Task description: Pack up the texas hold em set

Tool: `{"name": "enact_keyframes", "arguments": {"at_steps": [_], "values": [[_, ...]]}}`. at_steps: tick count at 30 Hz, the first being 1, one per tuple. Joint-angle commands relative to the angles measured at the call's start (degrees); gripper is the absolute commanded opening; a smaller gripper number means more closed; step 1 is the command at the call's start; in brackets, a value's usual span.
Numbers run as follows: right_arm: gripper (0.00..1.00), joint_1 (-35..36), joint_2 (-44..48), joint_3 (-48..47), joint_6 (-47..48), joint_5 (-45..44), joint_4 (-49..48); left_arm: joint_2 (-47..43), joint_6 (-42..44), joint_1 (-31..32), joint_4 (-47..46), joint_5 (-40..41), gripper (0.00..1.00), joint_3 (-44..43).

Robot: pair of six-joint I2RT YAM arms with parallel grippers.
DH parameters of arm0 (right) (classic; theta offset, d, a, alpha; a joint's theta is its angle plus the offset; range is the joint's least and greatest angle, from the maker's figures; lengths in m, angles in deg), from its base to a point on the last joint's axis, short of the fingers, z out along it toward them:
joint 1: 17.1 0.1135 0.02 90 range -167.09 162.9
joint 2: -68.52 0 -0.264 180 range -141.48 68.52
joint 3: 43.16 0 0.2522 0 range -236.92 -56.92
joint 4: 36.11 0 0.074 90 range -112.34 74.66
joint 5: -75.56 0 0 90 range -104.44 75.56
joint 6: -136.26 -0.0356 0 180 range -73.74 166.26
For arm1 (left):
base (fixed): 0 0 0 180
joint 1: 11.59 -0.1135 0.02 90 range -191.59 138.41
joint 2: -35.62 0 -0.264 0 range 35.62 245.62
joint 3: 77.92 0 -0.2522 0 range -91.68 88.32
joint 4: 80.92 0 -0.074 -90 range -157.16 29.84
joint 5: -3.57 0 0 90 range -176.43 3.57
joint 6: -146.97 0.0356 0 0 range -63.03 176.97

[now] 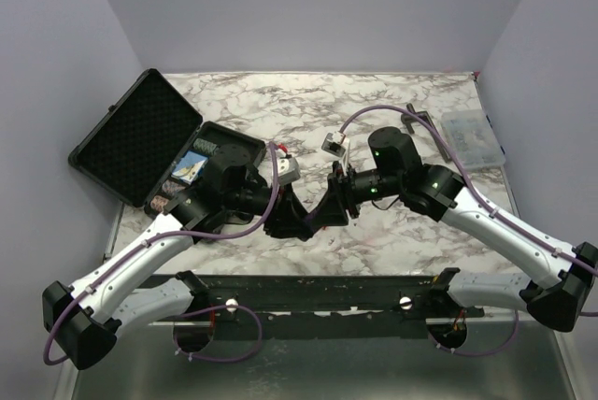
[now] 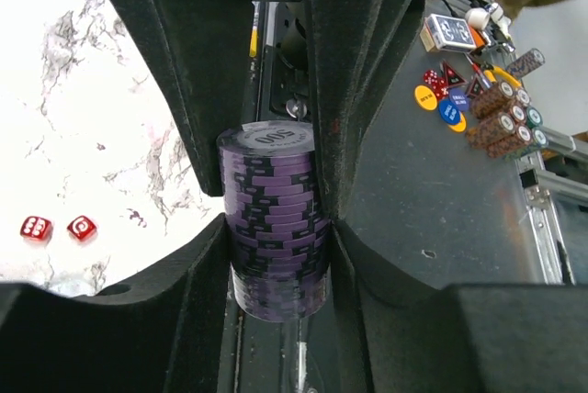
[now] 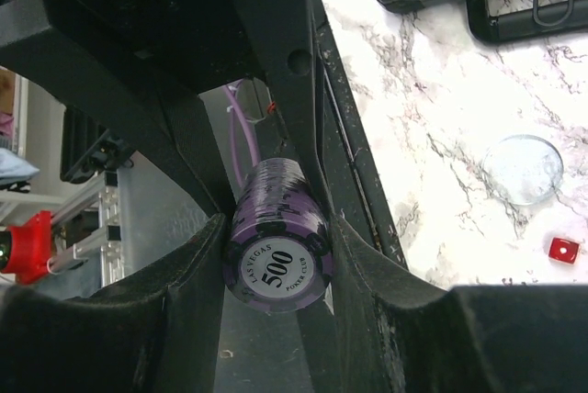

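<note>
1. The chip stack (image 2: 273, 218), purple with "500" on its end face, hangs in the air over the near middle of the table (image 1: 374, 92). It sits between the two arms, well apart from the open case (image 1: 140, 143) at the far left.
2. It is a column of loose discs. Each is stiff, but nothing joins them and their faces look smooth, so I judge it dense for its size and apt to shear or spill if tilted. A squeeze on the rims near the middle of the column looks safest, kept level.
3. The left gripper (image 2: 276, 269) is closed down to the width of the stack, with its fingers pressing the rims at the end nearer its camera.
4. The right gripper (image 3: 278, 260) is drawn in just as far, around the end bearing the "500". Which of the two carries the weight I cannot tell.
5. Two red dice (image 2: 35, 228) lie loose on the marble, beside each other, and a clear disc (image 3: 522, 169) lies apart from them.
6. From above, the stack is hidden behind the meeting grippers, and the case's contents are too small to read.
7. Brown chip stacks (image 2: 501, 117) and a card deck (image 2: 450, 33) sit on a grey surface (image 2: 413, 209) at the edge of the left wrist view. Where that lies relative to the table is unclear.
</note>
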Motion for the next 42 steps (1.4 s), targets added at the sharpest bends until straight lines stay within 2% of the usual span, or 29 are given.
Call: {"name": "enact_keyframes", "arguments": {"at_steps": [1,6,10,16,20,24,29,36,42], "values": [[0.01,0.31,0.36,-2.05,-1.10,3.35,-3.94,0.79,1.43,0.48,1.14,0.91,0.31,-2.20],[0.01,0.33,0.34,-2.11,-0.99,3.11,-3.71,1.53,1.67,0.74,2.28,1.16,0.00,-2.98],[0.02,0.33,0.10,-2.64,-0.55,2.48,-2.70,1.18,1.79,0.72,2.41,1.89,0.00,-2.94],[0.43,0.33,0.15,-3.34,0.07,-0.48,-0.91,0.66,1.82,0.74,2.51,3.15,0.00,-2.82],[0.65,0.33,0.88,-3.80,0.03,-3.92,-0.17,0.05,2.02,0.73,2.62,4.40,0.00,-2.65],[0.77,0.25,1.76,-4.37,-0.26,-9.19,0.88,-0.44,2.03,0.76,2.67,6.91,0.00,-2.48],[0.80,0.32,3.00,-4.92,-2.76,-23.59,1.67,-0.50,1.43,0.79,2.82,11.29,0.00,-2.46],[0.81,0.30,5.70,-4.83,-5.39,-47.04,4.13,0.41,-2.24,0.77,3.74,24.86,0.00,-2.86],[0.84,0.29,6.73,-3.64,-6.28,-53.11,5.89,3.08,-11.29,0.77,4.78,38.80,0.00,-4.34]]}}
